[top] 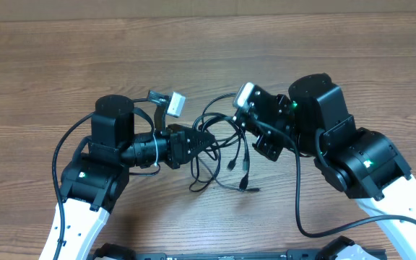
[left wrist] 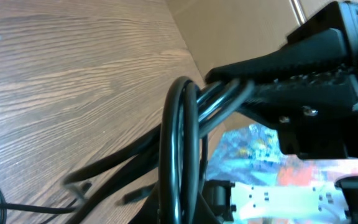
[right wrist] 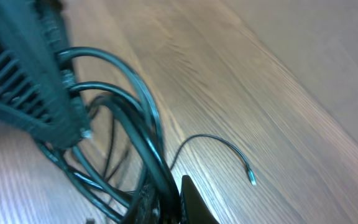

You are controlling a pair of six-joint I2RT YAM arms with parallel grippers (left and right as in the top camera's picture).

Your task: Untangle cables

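The cables (top: 219,148) hang in a loose black tangle between the two sets of fingers, bunched at the tip of the left gripper (top: 202,139) and reaching across to the right gripper (top: 243,119). The bundle runs roughly from one gripper to the other, and several loose strands trail away from both fingertips towards the near edge of the table (top: 193,58). Their small plug ends (top: 245,180) hang above the wood.

From the left wrist, the loops (left wrist: 182,143) stand almost upright just in front of the dark finger (left wrist: 278,59). A few strands bend over and run in under it. The lower part of that view is blurred and bright, and I can't make it out.

From the right wrist, curved strands (right wrist: 135,124) come out from beside the ribbed finger (right wrist: 36,81). One thin strand arcs out alone to a small tip (right wrist: 252,178) well clear of the fingers. The pinch itself is hidden behind the finger.

Both grippers are closed on the tangle, the left one clamped on the bunched strands.
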